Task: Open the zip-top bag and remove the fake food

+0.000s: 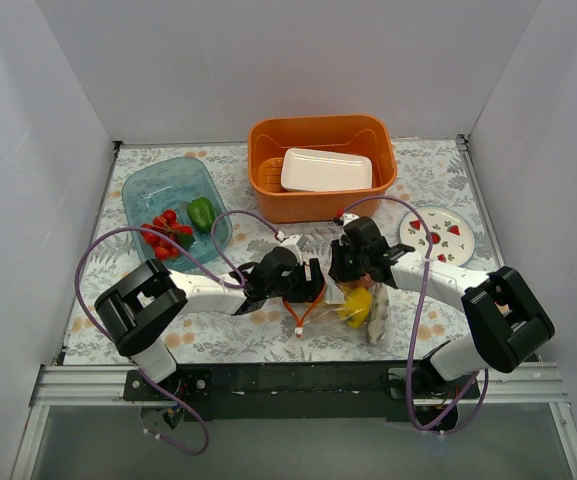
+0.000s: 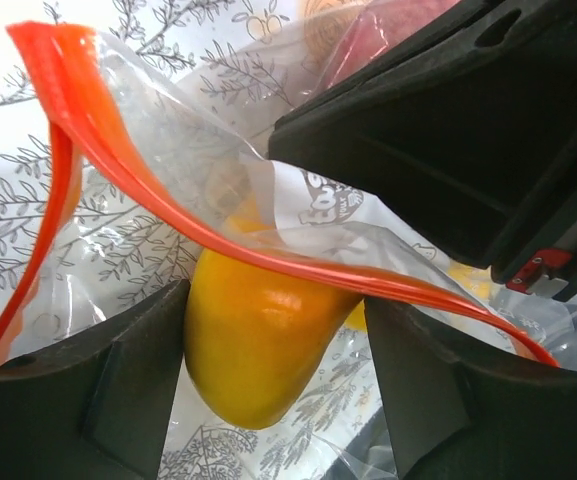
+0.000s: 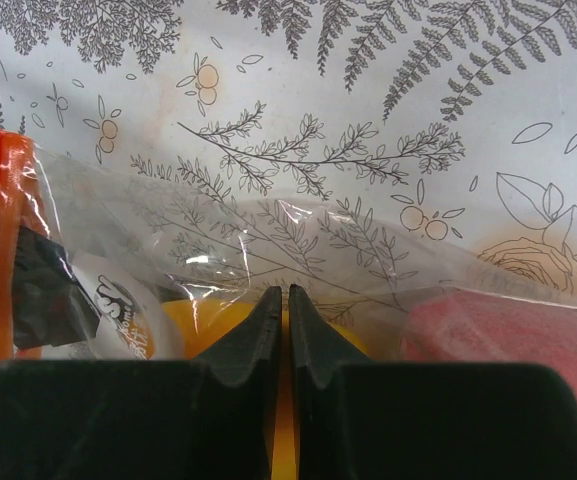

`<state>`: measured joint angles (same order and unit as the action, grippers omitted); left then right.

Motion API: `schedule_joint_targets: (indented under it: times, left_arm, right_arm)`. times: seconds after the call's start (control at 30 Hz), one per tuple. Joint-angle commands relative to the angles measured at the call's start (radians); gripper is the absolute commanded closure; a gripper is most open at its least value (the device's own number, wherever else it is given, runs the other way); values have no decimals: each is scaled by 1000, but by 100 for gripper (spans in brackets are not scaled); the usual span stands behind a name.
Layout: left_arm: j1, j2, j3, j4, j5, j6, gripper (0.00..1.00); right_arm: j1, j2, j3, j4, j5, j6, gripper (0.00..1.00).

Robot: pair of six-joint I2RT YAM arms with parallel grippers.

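The zip-top bag (image 1: 376, 320) lies on the table between my two grippers, its orange-red zip strip (image 1: 303, 312) pulled open. My left gripper (image 1: 306, 280) is open inside the bag's mouth. In the left wrist view an orange-yellow pepper (image 2: 258, 340) sits between its fingers (image 2: 138, 380) under the zip strip (image 2: 168, 190). My right gripper (image 1: 351, 265) is shut on the bag's clear film (image 3: 268, 230). Yellow food (image 3: 203, 320) and a pinkish-red piece (image 3: 488, 325) show through the plastic. Red cherry tomatoes (image 1: 163, 235) and a green pepper (image 1: 201, 212) lie in the teal tray (image 1: 138, 185).
An orange basket (image 1: 268, 190) holding a white container (image 1: 326, 170) stands at the back centre. A white plate (image 1: 438, 232) with red triangles lies at the right, close to my right arm. White walls enclose the table.
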<state>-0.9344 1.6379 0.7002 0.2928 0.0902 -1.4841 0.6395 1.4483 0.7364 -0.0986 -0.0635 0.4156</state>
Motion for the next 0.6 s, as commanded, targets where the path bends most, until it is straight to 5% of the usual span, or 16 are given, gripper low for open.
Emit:
schedule_joint_targets:
  times: [0.0, 0.17, 0.3, 0.57]
  left_arm:
    - [-18, -3, -13, -23, 46, -31, 32]
    - [-32, 20, 4, -101, 34, -41, 27]
    - [-50, 39, 7, -116, 29, -79, 36]
    - [-57, -52, 1, -158, -10, -128, 85]
  right_arm:
    - [15, -22, -17, 20, -36, 5, 86]
    - [25, -28, -29, 37, -35, 12, 85]
    - [31, -29, -31, 40, -30, 17, 83]
    - [34, -54, -20, 10, 34, 2, 79]
